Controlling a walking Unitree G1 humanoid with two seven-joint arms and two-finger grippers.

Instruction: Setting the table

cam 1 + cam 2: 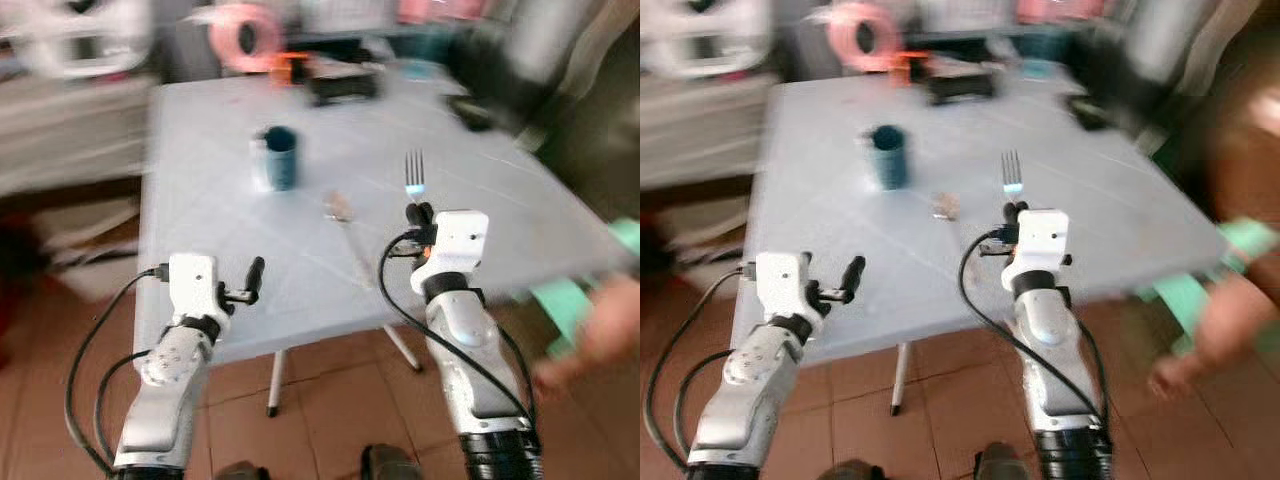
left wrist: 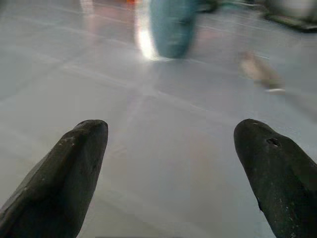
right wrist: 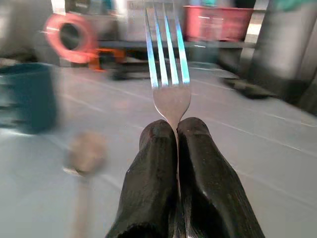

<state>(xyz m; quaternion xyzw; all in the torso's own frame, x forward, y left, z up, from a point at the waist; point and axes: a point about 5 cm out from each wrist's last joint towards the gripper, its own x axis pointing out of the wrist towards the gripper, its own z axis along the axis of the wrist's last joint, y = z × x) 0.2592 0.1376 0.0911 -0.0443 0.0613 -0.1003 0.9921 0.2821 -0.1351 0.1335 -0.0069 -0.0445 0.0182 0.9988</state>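
Note:
A pale blue table (image 1: 200, 230) stands before me, and the picture is blurred. My right gripper (image 1: 418, 212) is shut on a silver fork (image 1: 414, 172) whose tines point away over the table's right half. In the right wrist view the fork (image 3: 167, 64) sticks out from between the closed fingers (image 3: 148, 163). A dark teal cup (image 1: 280, 156) stands near the table's middle. A spoon (image 1: 345, 222) lies on the table between the cup and the fork. My left gripper (image 1: 254, 280) hovers open at the near left edge, its fingers (image 2: 74, 163) spread with nothing between them.
A person's hand (image 1: 600, 335) is at the right, beside a mint green chair (image 1: 570, 300). Dark objects (image 1: 340, 85) and a pink roll (image 1: 245, 35) lie at the table's far side. A white shelf (image 1: 60, 130) stands at the left. The floor is tiled.

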